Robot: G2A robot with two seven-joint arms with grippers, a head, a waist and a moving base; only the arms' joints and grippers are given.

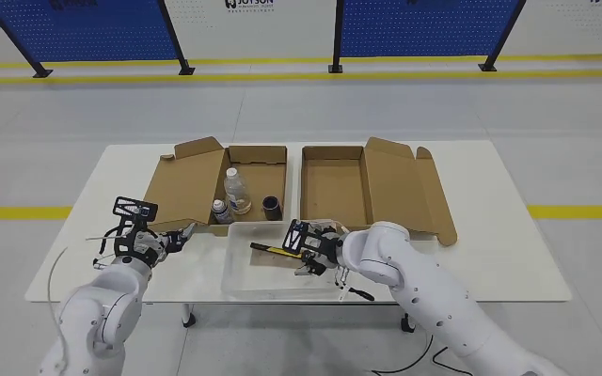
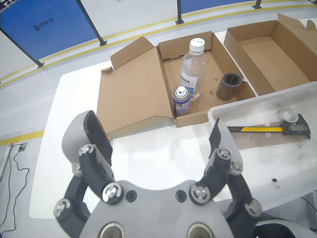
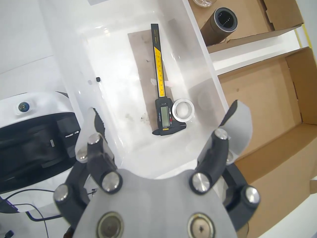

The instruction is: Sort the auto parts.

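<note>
Two grippers are noted. The left gripper [image 2: 153,120] hangs over the near left part of the table [image 1: 508,244], just left of the bin [image 1: 229,268]. Its fingers are spread wide with nothing between them. The right gripper [image 3: 164,107] hangs above the bin's right end, likewise wide apart and holding nothing.

The one clear plastic bin stands at the middle of the table's near edge. It holds three things:
- One digital caliper [image 3: 159,82] lies lengthwise on the floor, display head toward the right end.
- One metal ring [image 3: 183,110] lies against that head on its far side.
- One small black bit [image 3: 98,78] lies toward the near wall and is too small to identify.

In the top view the right arm covers the bin's right end, so the ring's place is read from the wrist views.

Beyond the bin, two open cardboard boxes stand side by side, flaps folded outward. The left box [image 1: 193,179] holds three items, all upright:
- One spray can [image 2: 182,101] stands at its near left corner.
- One clear bottle [image 2: 193,73] with a white cap stands just behind the can.
- One dark hollow cylinder [image 2: 228,86] stands at the near right corner.

The right box [image 1: 329,188] sits just beside it.

The right wrist view cuts the bottle off at the frame edge. The left wrist view cuts off the right box's outer flap.
</note>
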